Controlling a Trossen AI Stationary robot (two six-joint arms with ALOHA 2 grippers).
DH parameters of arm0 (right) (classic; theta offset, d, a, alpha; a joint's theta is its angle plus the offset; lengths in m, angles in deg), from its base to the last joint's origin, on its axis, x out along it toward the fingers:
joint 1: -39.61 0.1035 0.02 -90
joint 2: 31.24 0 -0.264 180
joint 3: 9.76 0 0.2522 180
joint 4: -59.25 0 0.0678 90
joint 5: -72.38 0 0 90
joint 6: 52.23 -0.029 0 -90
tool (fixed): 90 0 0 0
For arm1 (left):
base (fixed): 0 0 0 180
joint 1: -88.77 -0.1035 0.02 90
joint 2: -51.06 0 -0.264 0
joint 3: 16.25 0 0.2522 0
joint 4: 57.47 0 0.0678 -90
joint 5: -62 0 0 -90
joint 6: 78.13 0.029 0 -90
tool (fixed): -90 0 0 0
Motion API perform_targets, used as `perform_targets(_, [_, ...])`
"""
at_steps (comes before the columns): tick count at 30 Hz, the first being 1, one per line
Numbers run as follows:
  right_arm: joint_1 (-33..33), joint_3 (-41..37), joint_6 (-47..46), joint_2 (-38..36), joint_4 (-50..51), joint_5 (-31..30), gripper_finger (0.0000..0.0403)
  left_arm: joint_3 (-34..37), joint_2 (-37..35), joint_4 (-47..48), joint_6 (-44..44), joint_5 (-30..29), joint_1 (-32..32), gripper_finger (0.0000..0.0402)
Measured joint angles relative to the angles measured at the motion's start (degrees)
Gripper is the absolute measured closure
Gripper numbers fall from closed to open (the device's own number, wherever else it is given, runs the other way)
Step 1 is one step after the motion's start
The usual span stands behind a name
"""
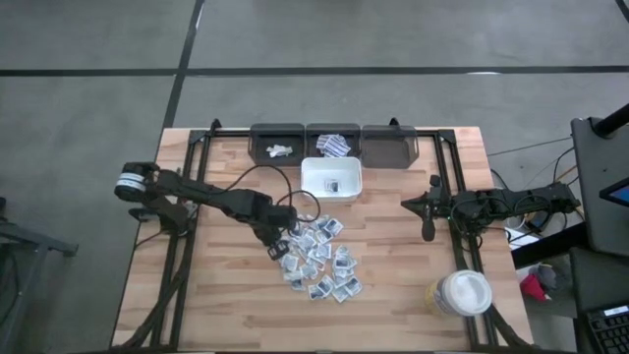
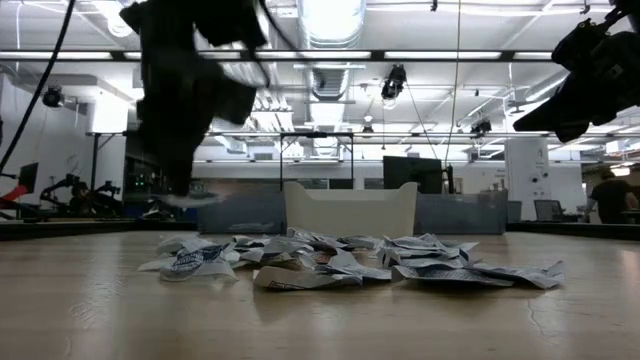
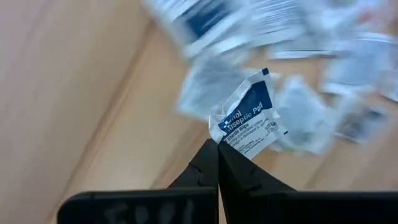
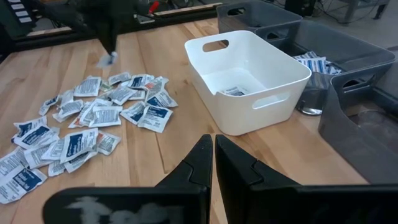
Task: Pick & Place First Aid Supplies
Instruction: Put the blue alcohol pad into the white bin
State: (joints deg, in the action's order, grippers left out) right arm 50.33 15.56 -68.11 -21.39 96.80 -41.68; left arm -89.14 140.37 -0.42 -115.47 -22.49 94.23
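Wooden tabletop under bright shop lighting, scattered mid-board with small flat sachets, white with blue print. One antiseptic wipe sachet pinched by a corner in the left claw, fingers fully shut on it, lifted just clear of the pile's near-left edge. Judged featherlight, thin, limp and crinkly, a little slick; best taken by an edge or corner as now, though prone to flutter or slip from so shallow a bite. Remaining pile spread loosely just below and beside that claw, some packets overlapping, a few greenish. White bin just behind the pile, one sachet already lying inside it. Three dark bins along the far edge, touching side by side, left and middle holding a few packets. Right claw shut on nothing, waiting well apart over the right side of the board. White lidded tub near the right front corner.
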Motion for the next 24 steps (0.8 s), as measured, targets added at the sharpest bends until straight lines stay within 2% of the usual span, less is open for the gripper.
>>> perform_targets(2, [0.0, 0.0, 0.0, 0.0, 0.0, 0.0, 0.0385, -0.3, -1.3, -3.8, 2.9, -0.5, 0.1, 0.0401])
perform_targets(4, [0.0, 0.0, 0.0, 0.0, 0.0, 0.0, 0.0385, -0.7, -2.3, -9.3, 2.9, -3.6, 0.0, 0.0401])
perform_targets(9, [0.0, 0.0, 0.0, 0.0, 0.0, 0.0, 0.0385, -2.5, -3.2, -24.8, 2.3, -16.8, -0.7, 0.0401])
perform_targets(13, [0.0, 0.0, 0.0, 0.0, 0.0, 0.0, 0.0385, -4.6, -3.0, -32.3, 2.5, -27.6, -2.6, 0.0401])
perform_targets(17, [0.0, 0.0, 0.0, 0.0, 0.0, 0.0, 0.0385, -8.1, -1.3, -32.2, 1.6, -33.6, -6.3, 0.0401])
perform_targets(21, [0.0, 0.0, 0.0, 0.0, 0.0, 0.0, 0.0385, -13.0, 2.9, -31.3, 5.8, -33.5, -9.8, 0.0401])
perform_targets(24, [0.0, 0.0, -0.1, 0.0, 0.0, 0.0, 0.0385, -19.3, 7.7, -24.5, 10.4, -32.1, -11.9, 0.0401])
